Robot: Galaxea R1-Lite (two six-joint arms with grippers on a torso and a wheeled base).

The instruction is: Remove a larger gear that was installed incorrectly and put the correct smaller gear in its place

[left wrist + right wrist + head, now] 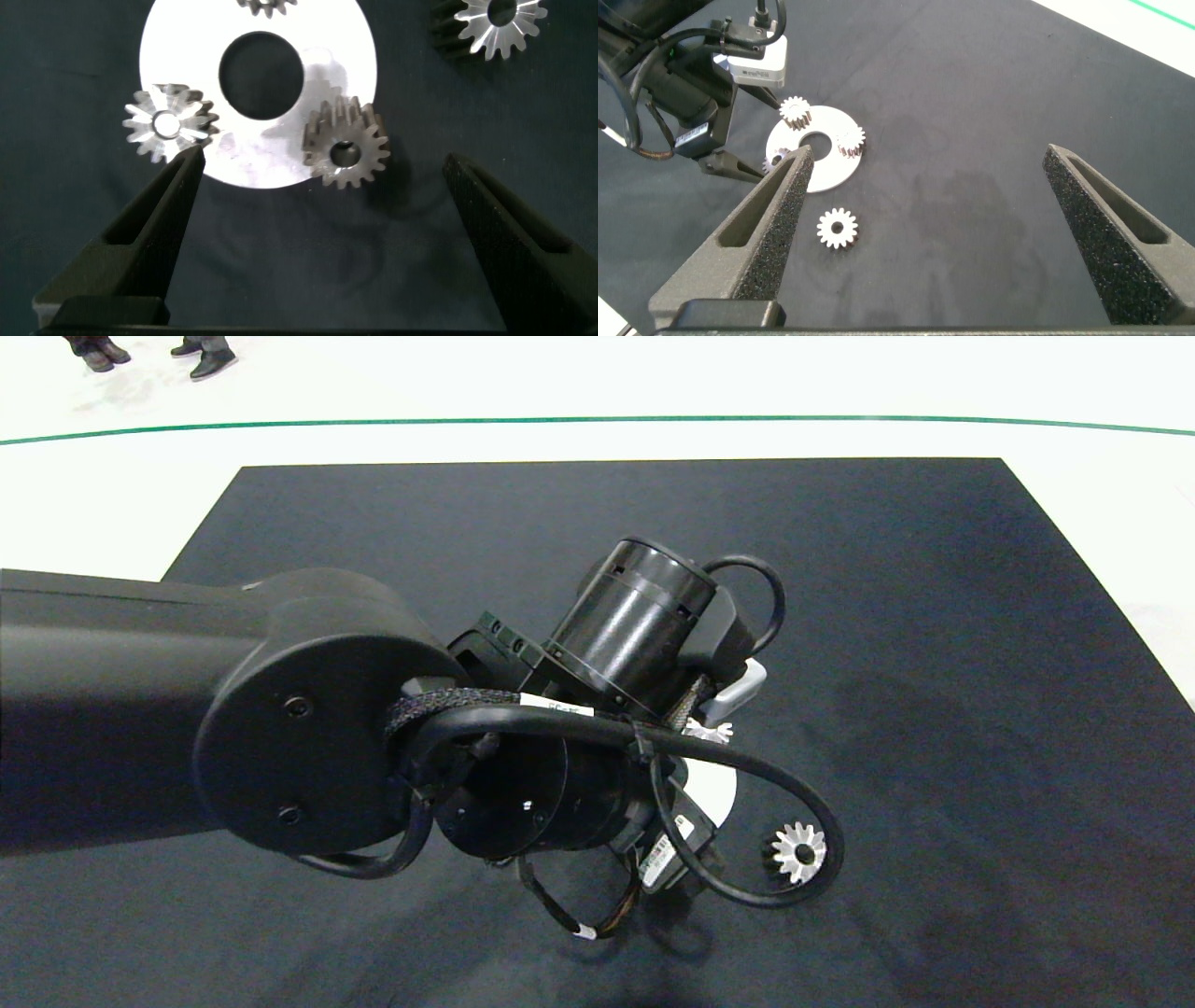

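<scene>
left arm fills the head view and hides almost all of the white disc (721, 791); only a sliver of it, a few teeth of a gear at its rim, and one loose gear (796, 850) on the black mat (934, 663) show. left wrist view gives the detail: left gripper (322, 201) hovers over the disc (187, 56) with fingers spread wide, nothing between them. a smaller gear (166, 123), star-like with long pointed teeth and a small centre hole, sits at the disc's edge, half overhanging onto the mat, just beside one finger. a darker spur gear (347, 147) with short blunt teeth sits at the opposite edge, a third gear (264, 6) is cut off at the far rim. the larger gear (500, 22) lies on the mat, off the disc. right wrist view: right gripper (924, 205) released, fingers wide, well apart from the disc (827, 163), larger gear (837, 228) near the disc.
</scene>
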